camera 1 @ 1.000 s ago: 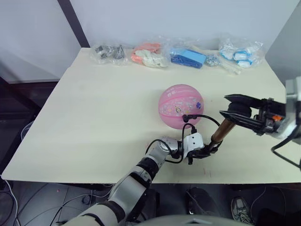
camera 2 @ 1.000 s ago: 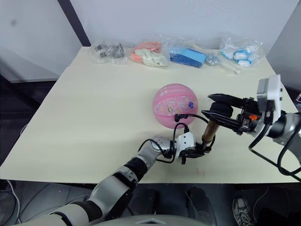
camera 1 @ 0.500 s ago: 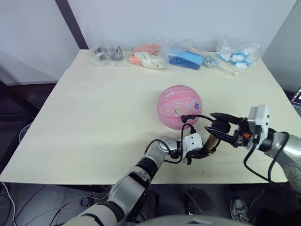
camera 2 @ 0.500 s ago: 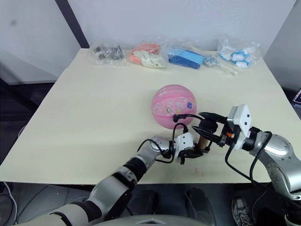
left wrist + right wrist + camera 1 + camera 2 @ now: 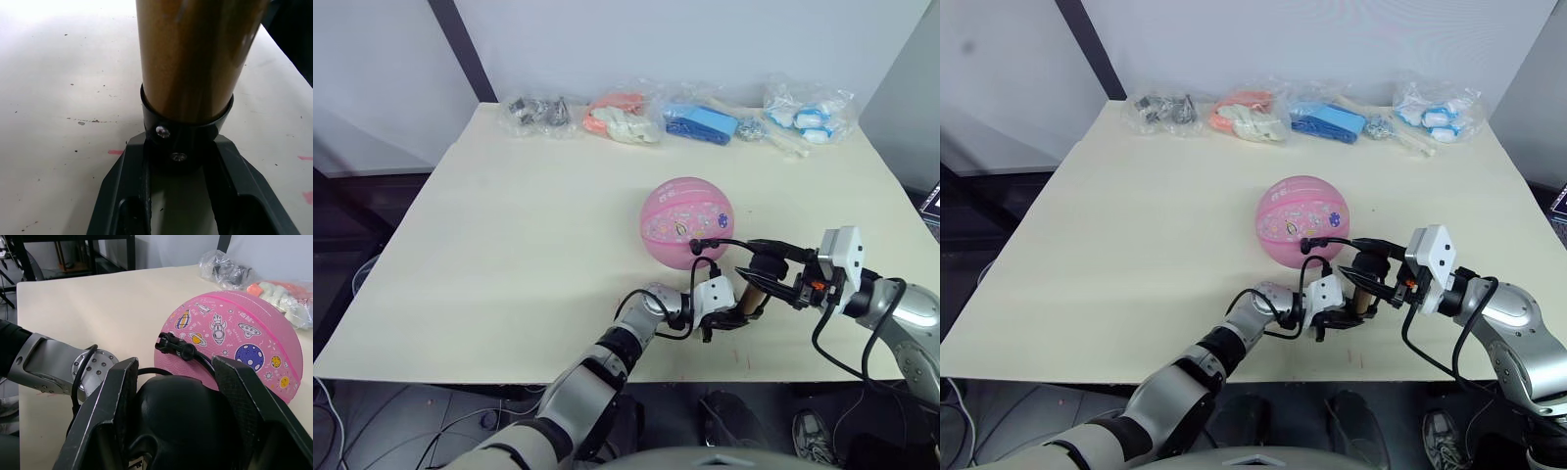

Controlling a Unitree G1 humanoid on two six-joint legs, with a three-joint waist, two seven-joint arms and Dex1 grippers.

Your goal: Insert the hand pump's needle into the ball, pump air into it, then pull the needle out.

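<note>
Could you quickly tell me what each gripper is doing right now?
Left gripper: shut on the hand pump at its base cap.
Right gripper: shut on the pump's black T-handle.

Hand pump (image 5: 188, 58) brushed bronze metal, glossy; ball (image 5: 230, 340) matt pink rubber; table (image 5: 509, 245) smooth, pale.

Legible text, labels, brands, numbers, signs: none.

The ball (image 5: 234, 333) carries printed cartoon pictures only (rockets, saucers, planets); any lettering on it is too small to read. The bagged items (image 5: 705, 119) along the far edge of the table (image 5: 509, 225) show no readable label.
</note>
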